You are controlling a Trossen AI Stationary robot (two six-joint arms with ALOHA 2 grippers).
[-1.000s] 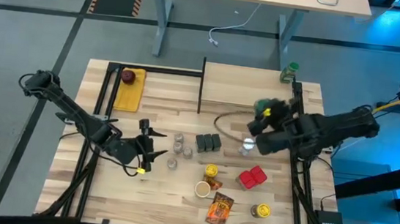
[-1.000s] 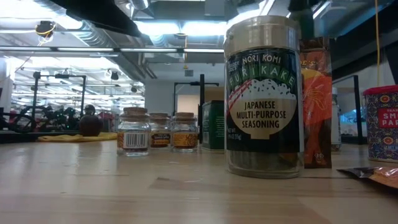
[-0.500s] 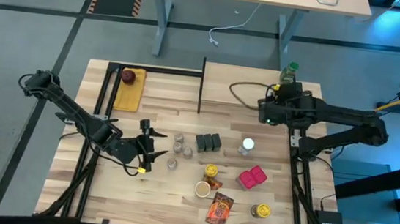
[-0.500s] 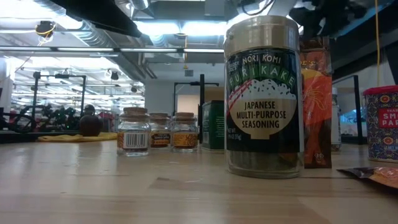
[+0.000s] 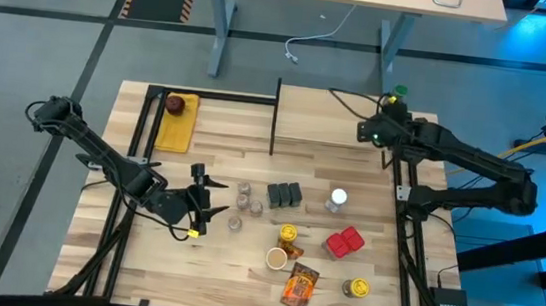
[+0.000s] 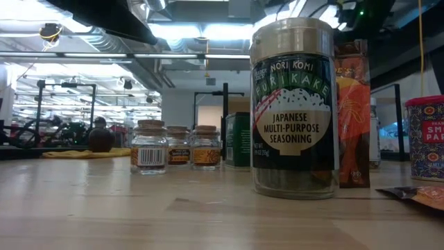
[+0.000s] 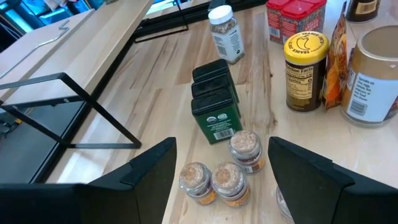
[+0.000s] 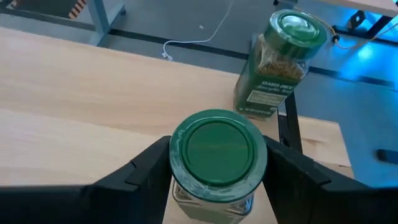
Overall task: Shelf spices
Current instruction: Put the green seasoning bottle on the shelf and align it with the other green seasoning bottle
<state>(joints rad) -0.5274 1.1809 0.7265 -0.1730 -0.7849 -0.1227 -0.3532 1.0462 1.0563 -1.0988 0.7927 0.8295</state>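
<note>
My right gripper (image 5: 378, 131) (image 8: 217, 168) is over the far right corner of the shelf (image 5: 332, 119), a pale board on a black frame, and is shut on a green-lidded jar (image 8: 217, 149). A second green-lidded jar (image 8: 280, 62) (image 5: 396, 95) stands on its base on the board just beyond it. My left gripper (image 5: 198, 201) (image 7: 221, 180) hangs open at the table's left, just short of four small cork-lidded jars (image 7: 217, 180). The dark tins (image 5: 285, 194), white-lidded jar (image 5: 337, 196), red boxes (image 5: 345, 242), yellow-lidded jars (image 5: 288, 235) and orange packet (image 5: 299, 286) stay on the tabletop. My right gripper pinches the green-lidded jar between its two fingers (image 8: 143, 171), one on each side of the glass body just under the lid (image 8: 186, 186). The jar stands upright in the hold, lid up. Its base is out of view, so whether it rests on the board cannot be told.
A dark red round thing on a yellow pad (image 5: 176, 114) lies at the far left of the table. A tan-lidded seasoning jar (image 6: 291, 104) stands close to the low camera. The shelf's black frame (image 5: 277, 113) rises at the board's left end. A cable (image 5: 354, 99) loops above the board.
My right gripper has carried the green-lidded jar from above the white-lidded jar in the table's middle toward the far edge, over the shelf board and up to its far right corner beside the other green-lidded jar. It has stayed shut on the jar.
</note>
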